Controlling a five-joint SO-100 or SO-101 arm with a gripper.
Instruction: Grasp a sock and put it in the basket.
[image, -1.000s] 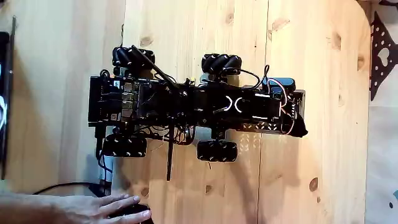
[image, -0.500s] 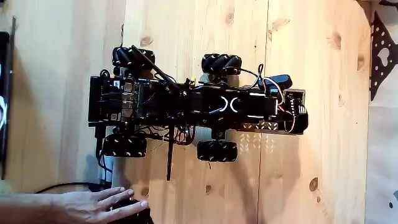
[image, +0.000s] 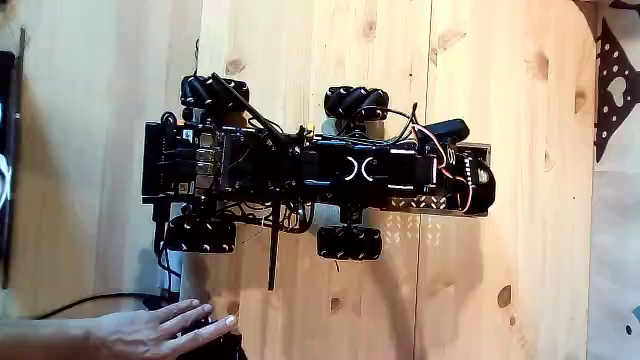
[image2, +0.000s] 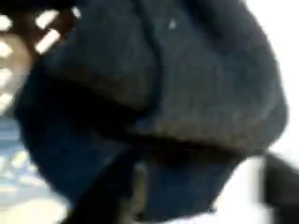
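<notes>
Fixed view from above: wheeled base on a pine tabletop (image: 520, 90), arm stretched toward the right of that view, gripper (image: 480, 190) over the front of the chassis. The tan lattice basket (image: 400, 228) peeks out beneath the arm, just beyond the front wheels.

Wrist view: dark knitted fabric right up against the lens, badly blurred. I take it to be the sock (image2: 177, 84), bunched at the gripper. I cannot tell whether the jaws are clamped on it or merely pressed into it (no fingertip edge resolves in either view).

A person's hand (image: 165, 330) rests at the lower left of the fixed view, well apart from the arm.

My judgement: the carry-and-drop stage. To do it well I would keep the grip steady, centre the gripper over the basket opening, lower before releasing, and check that no limp end drapes over the rim.
</notes>
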